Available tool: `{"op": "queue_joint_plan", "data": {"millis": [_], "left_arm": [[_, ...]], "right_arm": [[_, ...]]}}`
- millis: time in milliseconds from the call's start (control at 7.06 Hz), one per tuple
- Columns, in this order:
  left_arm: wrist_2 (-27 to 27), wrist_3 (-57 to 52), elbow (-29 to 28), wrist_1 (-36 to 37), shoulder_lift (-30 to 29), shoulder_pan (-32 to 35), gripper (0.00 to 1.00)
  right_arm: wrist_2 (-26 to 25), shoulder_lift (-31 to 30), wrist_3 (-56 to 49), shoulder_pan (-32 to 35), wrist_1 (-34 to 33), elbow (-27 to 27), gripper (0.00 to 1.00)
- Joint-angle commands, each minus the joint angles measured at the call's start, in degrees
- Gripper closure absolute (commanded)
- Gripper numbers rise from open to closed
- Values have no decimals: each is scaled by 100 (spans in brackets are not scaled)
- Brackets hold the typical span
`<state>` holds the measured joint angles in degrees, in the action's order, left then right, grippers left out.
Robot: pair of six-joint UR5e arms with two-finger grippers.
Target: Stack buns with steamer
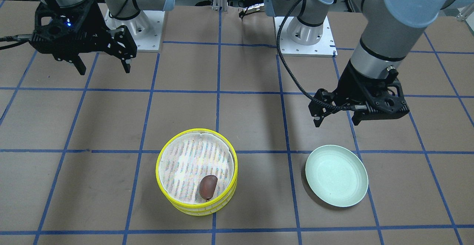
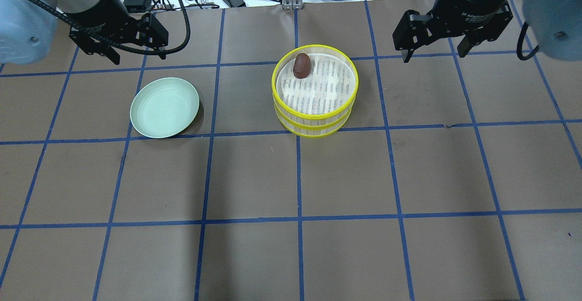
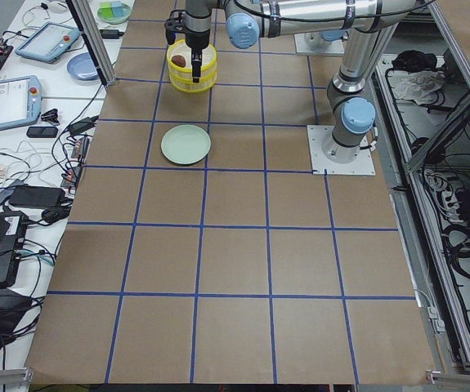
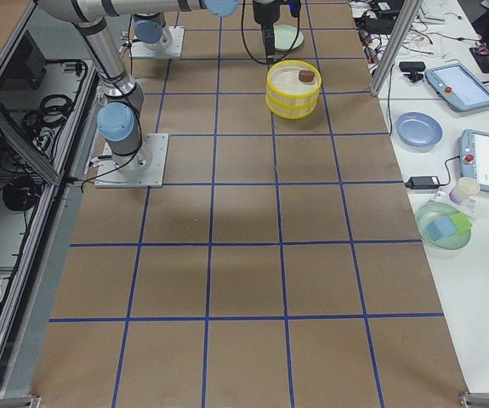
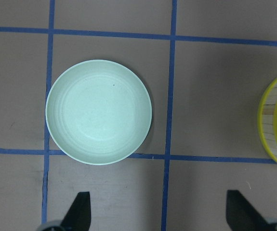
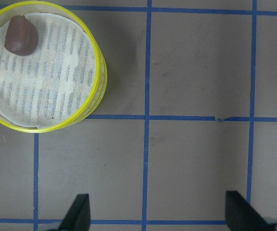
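Brown bun sits on the cloth in the top tier of the yellow steamer, midway along the surface's far edge.
Both jaws are wide open with nothing in them: left gripper near the plate, right gripper off to the steamer's right.

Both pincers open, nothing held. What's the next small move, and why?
Probably just raise the left pincer and right pincer clear toward home, with no grasp. The plate is empty, the brown bun already lies in the top tier of the two-tier steamer, and no other bun shows to pick up.
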<state>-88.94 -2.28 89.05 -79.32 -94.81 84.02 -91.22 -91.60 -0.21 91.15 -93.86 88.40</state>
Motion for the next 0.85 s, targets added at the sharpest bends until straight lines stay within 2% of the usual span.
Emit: {"op": "queue_joint_plan", "data": {"millis": [0,708], "left_arm": [[-18,-35,42,-275,111,-52,0],[-10,-97,77,-338,120,-184,0]], "right_arm": [[-18,37,57,17,-18,-7,0],[-36,19,-22,17,-97,-7,0]]}}
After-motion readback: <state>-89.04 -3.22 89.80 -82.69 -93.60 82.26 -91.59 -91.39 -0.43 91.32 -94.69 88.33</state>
